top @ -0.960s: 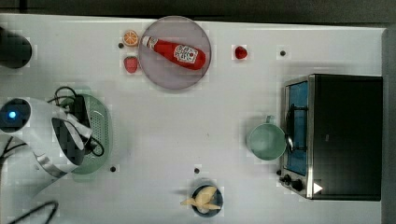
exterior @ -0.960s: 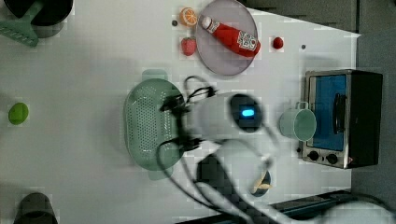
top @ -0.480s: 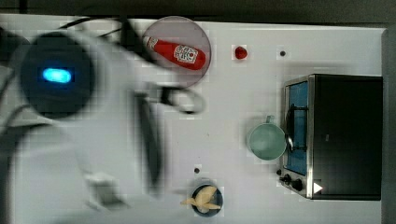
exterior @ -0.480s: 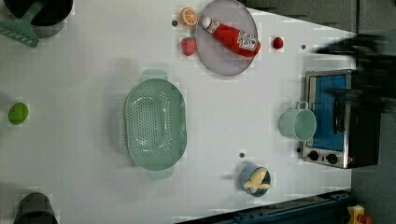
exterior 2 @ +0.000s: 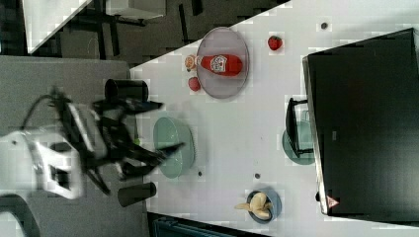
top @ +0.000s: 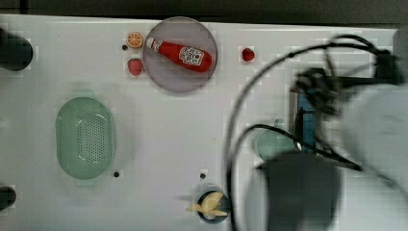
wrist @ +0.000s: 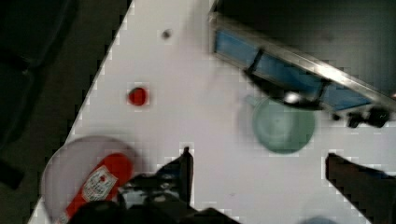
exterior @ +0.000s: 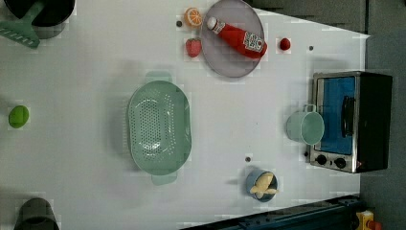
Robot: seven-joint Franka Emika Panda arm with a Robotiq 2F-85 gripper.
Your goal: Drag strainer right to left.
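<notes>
1. In the wrist view the gripper (wrist: pixel 259 175) hangs above the white table (wrist: pixel 205 116); its two dark fingers (wrist: pixel 184 170) stand wide apart with nothing between them, so it is open.
2. In the top view the arm (top: pixel 337 139) is a blurred mass with black cables at the top view's right, and it covers most of the toaster oven (top: pixel 304 115) and part of the green cup (top: pixel 272 144).
3. The strainer (top: pixel 85 137) rests alone at the top view's left, well apart from the arm, hollow side up.
4. In the left view the strainer (exterior: pixel 159 127) lies near the table's middle, below the plate (exterior: pixel 233 38) with the ketchup bottle (exterior: pixel 237 37).
5. In the right view the blurred arm (exterior 2: pixel 84 143) crosses in front of the strainer (exterior 2: pixel 173 145) and hides its rim at the right view's left.
6. The small bowl (exterior: pixel 261 183) holds something pale yellow, hard to make out.
</notes>
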